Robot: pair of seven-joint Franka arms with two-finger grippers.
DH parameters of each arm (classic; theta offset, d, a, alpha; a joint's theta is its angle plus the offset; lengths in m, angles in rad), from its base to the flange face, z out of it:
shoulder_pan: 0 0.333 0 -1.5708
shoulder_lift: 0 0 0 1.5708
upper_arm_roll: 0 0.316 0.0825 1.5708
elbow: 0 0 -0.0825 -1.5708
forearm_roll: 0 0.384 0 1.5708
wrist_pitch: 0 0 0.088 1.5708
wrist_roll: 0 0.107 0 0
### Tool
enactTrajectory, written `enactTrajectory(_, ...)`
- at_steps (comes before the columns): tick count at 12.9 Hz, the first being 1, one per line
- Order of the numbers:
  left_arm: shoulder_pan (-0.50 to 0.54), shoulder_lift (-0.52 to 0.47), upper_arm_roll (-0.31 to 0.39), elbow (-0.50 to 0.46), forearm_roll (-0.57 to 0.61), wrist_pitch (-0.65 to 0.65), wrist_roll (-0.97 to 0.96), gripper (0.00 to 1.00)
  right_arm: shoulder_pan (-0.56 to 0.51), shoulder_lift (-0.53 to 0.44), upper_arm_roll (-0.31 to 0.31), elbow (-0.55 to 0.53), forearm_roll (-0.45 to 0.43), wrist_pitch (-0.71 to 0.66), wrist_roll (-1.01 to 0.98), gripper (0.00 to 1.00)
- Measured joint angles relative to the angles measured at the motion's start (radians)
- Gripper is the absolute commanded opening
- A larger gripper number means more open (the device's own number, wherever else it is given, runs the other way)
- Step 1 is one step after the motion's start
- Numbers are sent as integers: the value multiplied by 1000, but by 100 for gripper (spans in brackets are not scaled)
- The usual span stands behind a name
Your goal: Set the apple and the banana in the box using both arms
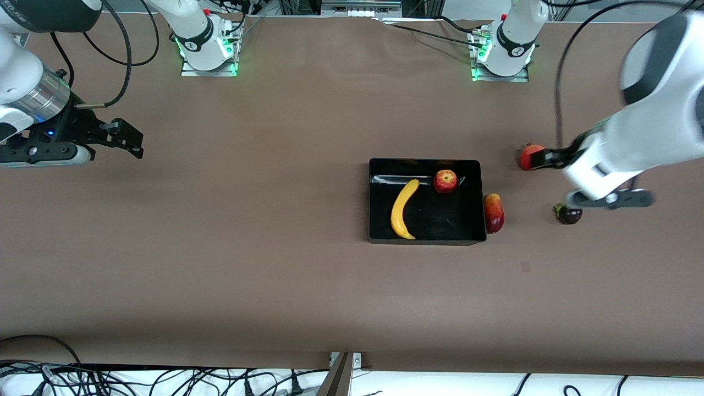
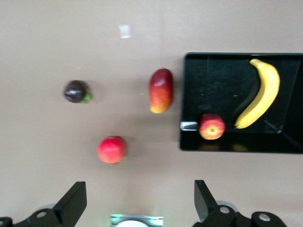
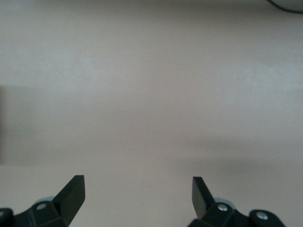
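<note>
- Front view: banana (image 1: 404, 209) and apple (image 1: 445, 181) lie in box (image 1: 375, 237)
- Both look firm, smooth; take midway
- Left gripper (image 2: 139, 203), right gripper (image 3: 137, 198) wide, empty

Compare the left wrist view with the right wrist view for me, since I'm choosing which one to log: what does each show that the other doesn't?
Only the left wrist view shows the box with the banana and apple inside, plus three fruits on the table beside it: a long red-yellow fruit, a round red fruit and a dark purple fruit.

Only the right wrist view shows a bare stretch of table with a cable at its edge.

Both show the brown table and that arm's own open, empty hand: left hand, right hand.
</note>
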Motion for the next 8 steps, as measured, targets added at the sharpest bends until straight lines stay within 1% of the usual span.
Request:
enactTrajectory(1, -5, -43, 64, -32, -32, 30, 63, 100, 0, 0, 0, 0, 0, -4, 0, 100)
enactTrajectory(2, -16, -103, 128, -98, -58, 96, 117, 100, 0, 0, 0, 0, 0, -7, 0, 100)
enactTrajectory(3, -33, -174, 186, -190, -71, 167, 159, 100, 0, 0, 0, 0, 0, -8, 0, 100)
enactTrajectory(4, -47, -245, 228, -285, -74, 224, 180, 100, 0, 0, 0, 0, 0, -9, 0, 100)
enactTrajectory(5, -53, -307, 253, -370, -74, 259, 186, 100, 0, 0, -1, 0, 0, -10, 0, 100)
enactTrajectory(6, -54, -349, 260, -428, -74, 265, 190, 100, 0, 0, -1, 0, 0, -14, 0, 100)
enactTrajectory(7, -55, -376, 261, -466, -74, 265, 197, 100, 0, 0, -1, 0, 1, -28, 0, 100)
enactTrajectory(8, -59, -388, 261, -483, -74, 267, 198, 100, 0, -1, -1, 0, 2, -53, 0, 100)
